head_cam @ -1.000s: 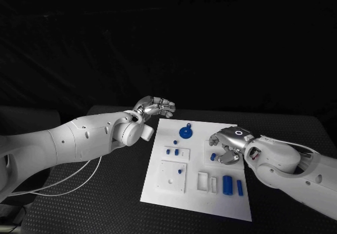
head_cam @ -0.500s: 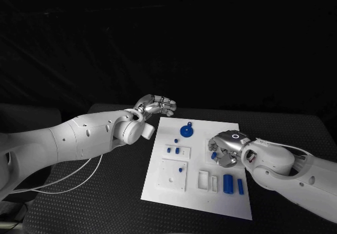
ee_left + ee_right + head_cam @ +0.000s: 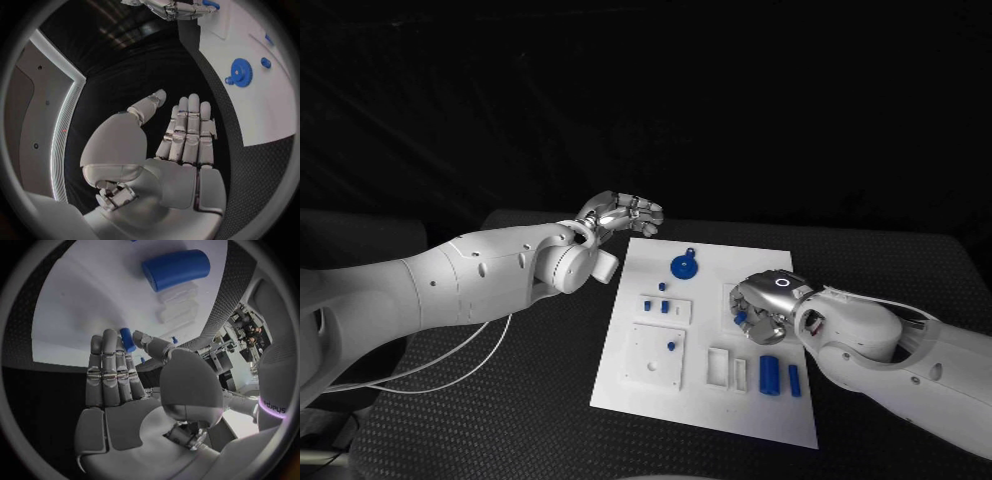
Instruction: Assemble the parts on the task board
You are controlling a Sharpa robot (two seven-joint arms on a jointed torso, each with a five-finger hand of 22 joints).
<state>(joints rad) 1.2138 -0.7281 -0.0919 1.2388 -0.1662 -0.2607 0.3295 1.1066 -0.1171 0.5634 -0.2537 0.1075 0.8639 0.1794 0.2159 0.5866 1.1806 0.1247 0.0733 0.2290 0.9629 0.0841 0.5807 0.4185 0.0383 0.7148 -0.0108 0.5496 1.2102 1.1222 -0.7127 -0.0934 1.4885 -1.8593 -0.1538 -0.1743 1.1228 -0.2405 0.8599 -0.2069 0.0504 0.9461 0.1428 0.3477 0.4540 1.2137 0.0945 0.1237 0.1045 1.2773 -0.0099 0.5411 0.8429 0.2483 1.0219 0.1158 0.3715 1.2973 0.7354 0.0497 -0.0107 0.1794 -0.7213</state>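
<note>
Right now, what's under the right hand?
The task board, with a small blue part at the right hand's fingertips. Whether the fingers grip it, and what the palm covers, can't be seen.

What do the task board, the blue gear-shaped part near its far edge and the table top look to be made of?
Task board: probably rigid plastic, matte white, with raised moulded-looking blocks; the look leaves painted metal open.
Blue gear-shaped part: likely plastic, uniform saturated blue with a dull sheen and a toothed rim.
Table: black, with a fine dotted weave that suggests a textured mat or fabric-like cover, not bare wood.
</note>
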